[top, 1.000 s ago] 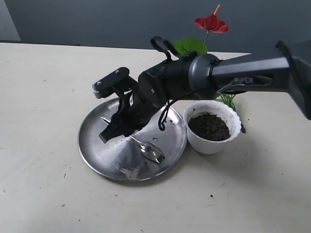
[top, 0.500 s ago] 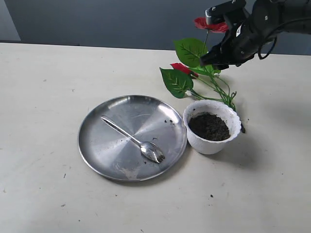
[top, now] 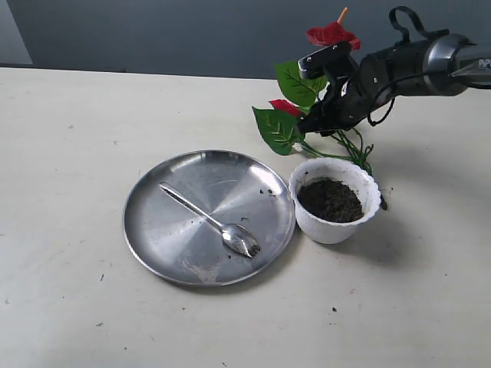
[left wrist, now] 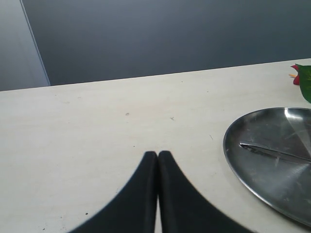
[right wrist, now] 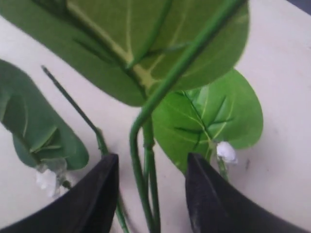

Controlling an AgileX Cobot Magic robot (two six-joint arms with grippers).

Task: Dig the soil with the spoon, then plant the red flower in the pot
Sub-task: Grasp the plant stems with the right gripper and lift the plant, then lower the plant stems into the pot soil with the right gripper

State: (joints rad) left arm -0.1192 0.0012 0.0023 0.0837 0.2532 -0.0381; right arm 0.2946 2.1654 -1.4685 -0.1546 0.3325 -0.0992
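The red flower (top: 332,35) lies on the table behind the pot, its green leaves (top: 278,129) spread toward the plate. My right gripper (top: 314,123) is open over its stems (right wrist: 148,160), one black finger on each side, not closed on them. The white scalloped pot (top: 336,224) holds dark soil (top: 331,200). The silver spoon (top: 211,221) rests on the round steel plate (top: 161,245), bowl toward the front. My left gripper (left wrist: 157,154) is shut and empty over bare table, left of the plate (left wrist: 248,167); it does not show in the exterior view.
Grey wall behind the table's back edge. Specks of soil dot the plate and the tabletop around the pot. The right arm (top: 414,65) reaches in from the right, above the flower.
The right arm left the spoon on the plate, swung back to the right, and has come down with open jaws around the flower's stems.
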